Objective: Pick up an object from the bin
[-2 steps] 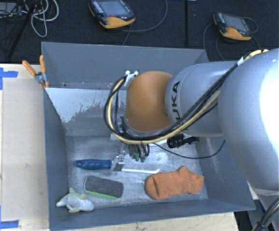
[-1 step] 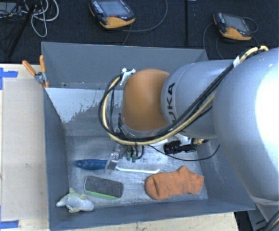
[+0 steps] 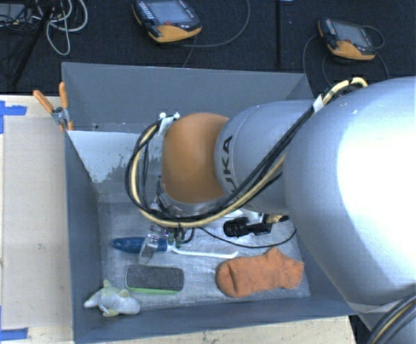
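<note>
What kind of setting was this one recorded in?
Most likely a robotics lab or test cell. A KUKA arm reaches into a grey metal bin that holds an orange cloth and other small items. What look like two control pendants lie among cables on the dark floor behind.

Grey bin [image 3: 80,213], seen from above: a blue pen-like item [image 3: 128,244] and a white stick [image 3: 208,252] lie on the floor either side of the gripper [image 3: 153,244]. Just below it lies a grey pad [image 3: 154,278], with a pale toy [image 3: 112,301] lower left, an orange cloth [image 3: 260,274] lower right and a black item [image 3: 245,227] to its right.
</note>
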`<control>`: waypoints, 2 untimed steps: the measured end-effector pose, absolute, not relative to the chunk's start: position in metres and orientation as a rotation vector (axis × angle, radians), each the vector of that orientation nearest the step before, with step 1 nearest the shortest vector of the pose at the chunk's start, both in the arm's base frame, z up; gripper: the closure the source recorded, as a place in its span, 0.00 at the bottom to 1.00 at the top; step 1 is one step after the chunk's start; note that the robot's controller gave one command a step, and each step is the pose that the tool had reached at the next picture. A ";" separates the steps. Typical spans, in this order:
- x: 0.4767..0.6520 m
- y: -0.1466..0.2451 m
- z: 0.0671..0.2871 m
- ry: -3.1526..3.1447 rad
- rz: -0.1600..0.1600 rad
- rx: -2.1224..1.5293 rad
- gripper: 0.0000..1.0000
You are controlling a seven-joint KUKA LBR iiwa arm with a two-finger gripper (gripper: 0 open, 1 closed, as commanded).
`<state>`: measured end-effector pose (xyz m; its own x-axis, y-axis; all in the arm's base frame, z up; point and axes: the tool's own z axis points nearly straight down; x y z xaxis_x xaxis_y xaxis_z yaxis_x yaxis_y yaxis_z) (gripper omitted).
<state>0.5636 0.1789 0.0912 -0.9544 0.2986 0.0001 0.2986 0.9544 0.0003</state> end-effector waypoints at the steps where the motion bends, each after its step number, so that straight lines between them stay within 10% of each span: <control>1: 0.596 0.069 0.079 -3.136 -0.022 -0.302 1.00; 2: 0.596 0.069 0.079 -3.136 -0.022 -0.302 1.00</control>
